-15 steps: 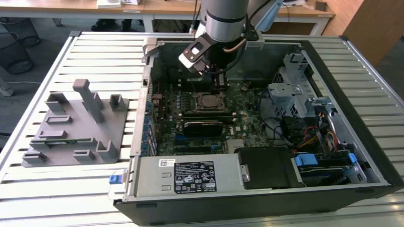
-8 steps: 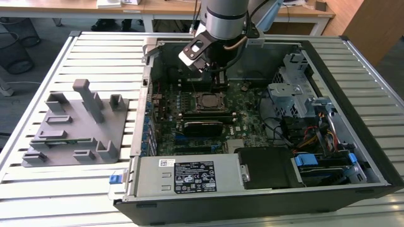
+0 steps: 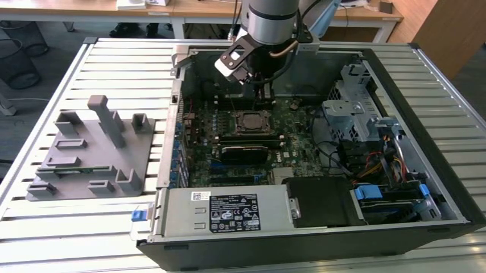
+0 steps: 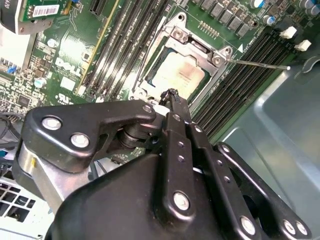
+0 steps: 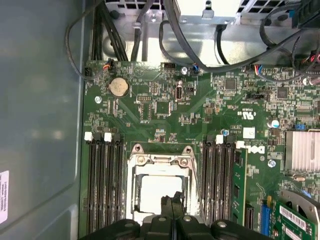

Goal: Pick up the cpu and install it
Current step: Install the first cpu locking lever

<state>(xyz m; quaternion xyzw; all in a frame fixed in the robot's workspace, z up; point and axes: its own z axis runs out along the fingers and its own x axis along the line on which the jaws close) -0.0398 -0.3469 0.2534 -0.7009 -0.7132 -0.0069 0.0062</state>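
Exterior view: an open computer case (image 3: 304,247) lies on the slatted worktop (image 3: 76,227) with its motherboard (image 3: 296,122) facing up. The cpu (image 3: 249,121) sits flat inside the socket frame (image 4: 185,37) near the board's middle, silvery top upward. It is square, so no long axis. Its edges run parallel to the frame and to the memory slots (image 5: 105,185) on both sides. In both wrist views the claw (image 4: 171,95) hangs over the cpu's near edge, fingers pressed together to a narrow tip, holding nothing; contact cannot be told. The case also holds a metal drive cage (image 3: 349,108) and a labelled power supply (image 3: 227,211). A grey fixture (image 3: 83,153) stands at the exterior view's left, well apart from the case.
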